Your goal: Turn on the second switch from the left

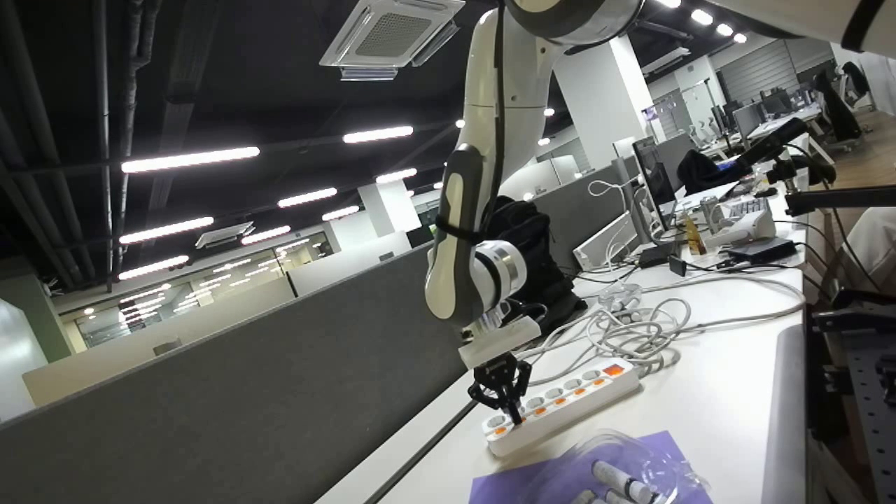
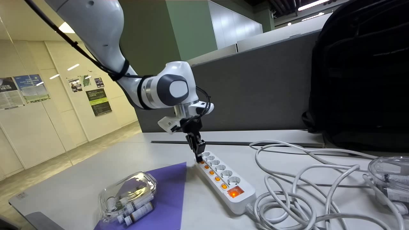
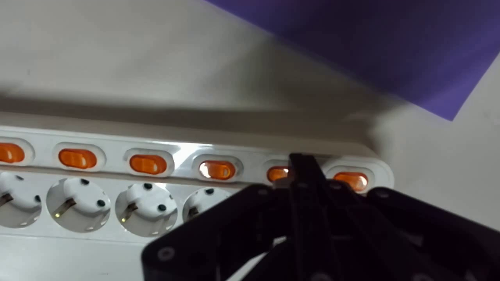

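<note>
In an exterior view, the gripper (image 1: 516,420) is pointing down at the near left part of a white power strip (image 1: 574,418), its fingers meeting in a closed pinch. The strip is lying on a white table (image 1: 735,392), running from near left to far right, and the fingertips are standing at its second switch (image 3: 276,173) from the left. In the wrist view they are partly covering that switch; whether they are pressing it cannot be told. An orange main switch (image 2: 235,192) is glowing at the strip's far right end, close to a tangle of pale cables (image 1: 630,329). In an exterior view, a clear container (image 2: 127,198) is resting on a purple sheet (image 2: 171,191) left of the strip, and a black backpack (image 2: 358,80) is standing far right.
</note>
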You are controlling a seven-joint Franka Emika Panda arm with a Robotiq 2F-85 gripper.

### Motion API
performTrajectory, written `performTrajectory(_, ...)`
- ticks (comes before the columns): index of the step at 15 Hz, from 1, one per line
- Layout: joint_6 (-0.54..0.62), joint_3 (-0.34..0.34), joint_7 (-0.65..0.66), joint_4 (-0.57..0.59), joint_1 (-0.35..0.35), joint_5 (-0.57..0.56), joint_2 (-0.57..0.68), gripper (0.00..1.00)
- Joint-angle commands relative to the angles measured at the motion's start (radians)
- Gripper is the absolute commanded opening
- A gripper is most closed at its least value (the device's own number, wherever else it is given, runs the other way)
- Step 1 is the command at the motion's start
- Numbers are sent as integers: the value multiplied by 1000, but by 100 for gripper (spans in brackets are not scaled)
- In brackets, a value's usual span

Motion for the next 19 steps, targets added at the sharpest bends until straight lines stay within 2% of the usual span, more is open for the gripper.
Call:
performTrajectory(1, -40, -14, 15, 44, 3, 18, 29, 0)
performTrajectory(14, -190, -22, 19, 157, 5, 16, 121, 0)
performTrajectory(15, -203, -13, 9, 158, -1, 25, 115, 10)
performTrajectory(16, -207, -7, 6, 152, -6, 36, 101, 27)
performTrajectory(19, -225, 18, -24, 127, -22, 67, 59, 46)
